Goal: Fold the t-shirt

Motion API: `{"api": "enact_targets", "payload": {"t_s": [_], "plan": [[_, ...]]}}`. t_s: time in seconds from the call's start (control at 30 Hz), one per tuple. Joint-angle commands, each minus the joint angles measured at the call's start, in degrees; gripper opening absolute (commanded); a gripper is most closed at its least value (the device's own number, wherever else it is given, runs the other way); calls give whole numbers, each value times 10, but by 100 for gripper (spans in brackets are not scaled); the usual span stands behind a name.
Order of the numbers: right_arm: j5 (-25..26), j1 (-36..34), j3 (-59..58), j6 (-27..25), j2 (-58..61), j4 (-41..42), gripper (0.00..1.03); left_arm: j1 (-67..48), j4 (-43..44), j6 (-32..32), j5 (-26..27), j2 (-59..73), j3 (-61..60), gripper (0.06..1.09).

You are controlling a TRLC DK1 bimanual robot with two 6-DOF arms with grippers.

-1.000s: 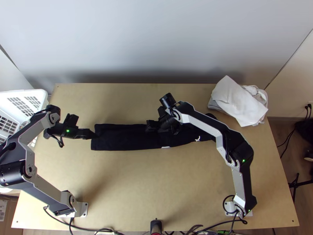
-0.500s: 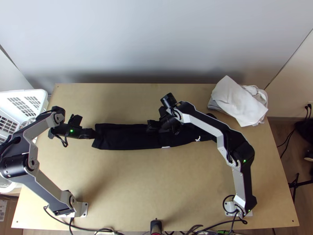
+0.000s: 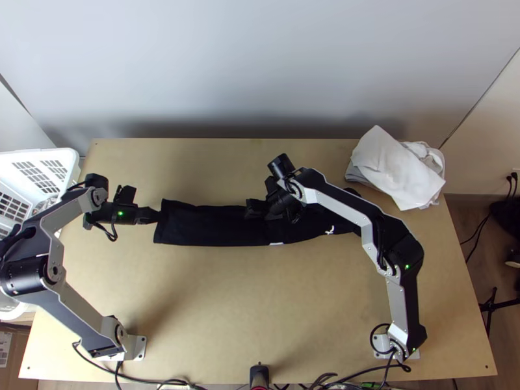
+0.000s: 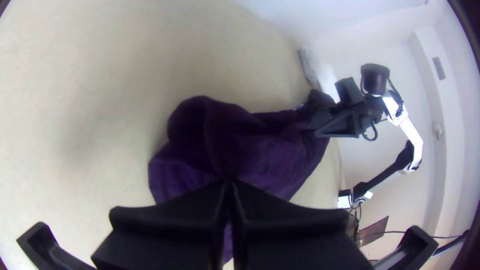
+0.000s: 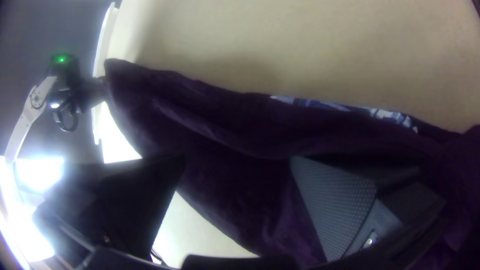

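The black t-shirt (image 3: 214, 226) lies as a long narrow folded strip across the table, with white print along its near edge. At its left end, my left gripper (image 3: 156, 216) is shut on the cloth. In the left wrist view the left gripper (image 4: 228, 186) has its fingers pressed together over the raised hem of the shirt (image 4: 250, 145). Above the middle of the strip is my right gripper (image 3: 250, 209). The right wrist view shows the right gripper (image 5: 235, 165) open, its fingers wide apart over the shirt (image 5: 225, 125).
A white cloth pile (image 3: 396, 169) lies at the table's far right corner. A white basket (image 3: 39, 170) stands at the left edge. The wooden table (image 3: 260, 305) is bare nearer the arm bases.
My left gripper has moved slightly right and closed on the shirt's left end, which has lifted and shifted a little away from the near edge. The right arm has barely moved.
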Motion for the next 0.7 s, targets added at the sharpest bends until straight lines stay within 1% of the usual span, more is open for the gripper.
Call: {"api": "enact_targets", "payload": {"t_s": [0.0,0.13,0.27,0.37,0.47,0.6,0.67], "plan": [[0,-6,6,-2,1,3,98,3,23,-13,4,-27,-10,9],[0,-6,7,-3,3,3,98,6,14,-29,3,-53,3,9],[0,-6,7,-3,6,4,98,3,-17,-42,-2,-84,28,9],[0,-6,8,-2,7,3,98,-16,-43,-46,-42,-119,57,9],[0,-6,8,0,6,4,98,-51,-49,-62,-83,-156,89,9],[0,-6,10,0,5,3,98,-103,-59,-72,-144,-173,134,9],[0,-5,10,0,4,3,98,-121,-68,-83,-156,-173,157,9]]}}
